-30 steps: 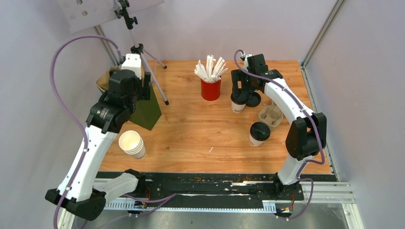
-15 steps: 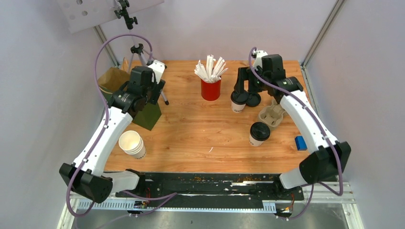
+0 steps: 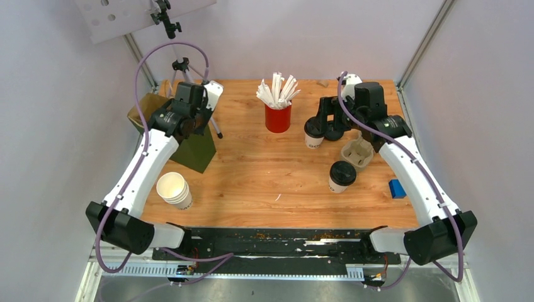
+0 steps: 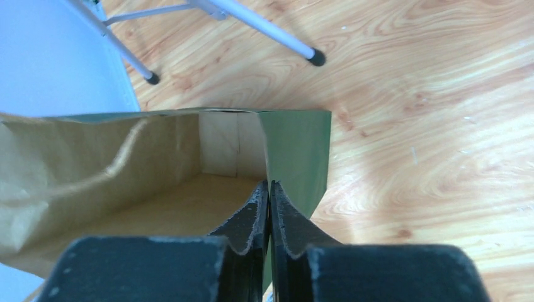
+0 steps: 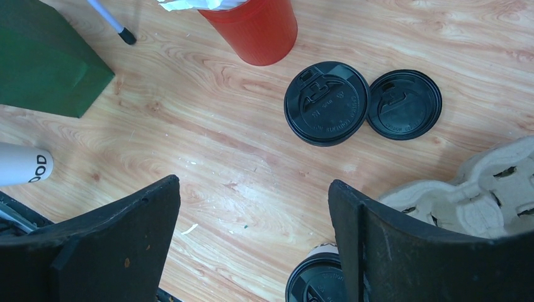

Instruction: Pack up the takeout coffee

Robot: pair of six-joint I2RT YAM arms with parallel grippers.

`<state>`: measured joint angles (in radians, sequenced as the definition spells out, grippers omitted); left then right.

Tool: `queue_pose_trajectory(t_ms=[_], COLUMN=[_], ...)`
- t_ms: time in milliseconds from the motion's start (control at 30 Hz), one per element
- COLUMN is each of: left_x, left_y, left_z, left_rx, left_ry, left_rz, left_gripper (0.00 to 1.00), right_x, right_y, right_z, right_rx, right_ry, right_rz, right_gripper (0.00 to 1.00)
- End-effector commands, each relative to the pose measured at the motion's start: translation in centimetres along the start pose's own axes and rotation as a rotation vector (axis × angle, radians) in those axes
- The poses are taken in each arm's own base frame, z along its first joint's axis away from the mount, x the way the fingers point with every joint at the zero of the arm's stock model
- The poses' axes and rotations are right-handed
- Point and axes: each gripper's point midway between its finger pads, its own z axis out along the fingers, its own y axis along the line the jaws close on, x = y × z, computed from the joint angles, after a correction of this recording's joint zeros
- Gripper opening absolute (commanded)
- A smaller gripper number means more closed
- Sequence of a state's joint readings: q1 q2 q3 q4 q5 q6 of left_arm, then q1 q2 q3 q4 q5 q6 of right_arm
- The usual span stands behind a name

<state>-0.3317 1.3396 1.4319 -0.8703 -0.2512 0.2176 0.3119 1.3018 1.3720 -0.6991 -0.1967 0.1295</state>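
- Pinching the top edge of the green bag [image 3: 200, 150] with the left gripper [image 4: 269, 186] — fingers pressed almost together, with the paper wall caught between them.
- Seeing that bag standing open near the desk's [image 3: 264, 170] left edge, toward the far left corner, with its brown inside showing in the left wrist view.
- Hovering the right gripper [image 5: 252, 184] above the far right part of the desk, jaws spread wide and gripping nothing.
- Finding the coffee cup [image 3: 313, 133] upright on the desk with its black lid on, toward the far edge, just right of the red cup of white sticks [image 3: 278, 117] and well apart from the bag.
- Noting a loose black lid [image 5: 403, 104] lying flat right beside that cup, on its right.
- Spotting a second lidded cup [image 3: 340, 176] standing closer to the near edge, right of the middle — just beside the cardboard cup tray [image 3: 357, 151].
- Noting a stack of white cups [image 3: 174, 190] toward the near left corner and a blue block [image 3: 396, 188] by the right edge.
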Motion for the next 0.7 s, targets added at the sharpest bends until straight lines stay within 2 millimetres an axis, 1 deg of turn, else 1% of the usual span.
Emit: queue_pose_trajectory(t_ms=[0, 100, 200, 267, 400, 433, 533, 667], left_x=[-2.0, -3.1, -4.3, -4.7, -4.7, -4.5, -4.1, -3.9], left_y=[-1.5, -3.0, -4.9, -6.2, -9.3, -10.4, -12.4, -15.7], left_z=[-3.2, -5.4, -7.7, -9.0, -11.4, -12.0, -13.4, -15.2], left_rx=[0.147, 0.252, 0.377, 0.440, 0.540, 0.569, 0.621, 0.704], left_ry=[-0.069, -0.143, -0.224, -0.259, -0.274, -0.262, -0.247, -0.271], left_rz=[-0.023, -0.056, -0.098, -0.107, -0.068, -0.057, -0.045, -0.042], left_gripper=[0.06, 0.00, 0.00, 0.00, 0.00, 0.00, 0.00, 0.00], right_x=[-1.6, -1.6, -1.6, -1.7, -1.6, -1.5, -1.0, -0.2], right_y=[0.9, 1.0, 1.0, 1.0, 1.1, 1.2, 1.2, 1.1], right_z=[-1.6, -2.0, -2.6, -3.0, -3.7, -3.9, -4.5, -5.5], right_rx=[-0.025, -0.025, -0.023, -0.019, -0.016, -0.017, -0.015, -0.007], right_ry=[-0.079, -0.085, -0.091, -0.096, -0.100, -0.099, -0.094, -0.098], right_rz=[-0.012, -0.012, -0.013, -0.014, -0.013, -0.011, -0.010, -0.007], right_gripper=[0.87, 0.87, 0.87, 0.87, 0.87, 0.87, 0.87, 0.87])
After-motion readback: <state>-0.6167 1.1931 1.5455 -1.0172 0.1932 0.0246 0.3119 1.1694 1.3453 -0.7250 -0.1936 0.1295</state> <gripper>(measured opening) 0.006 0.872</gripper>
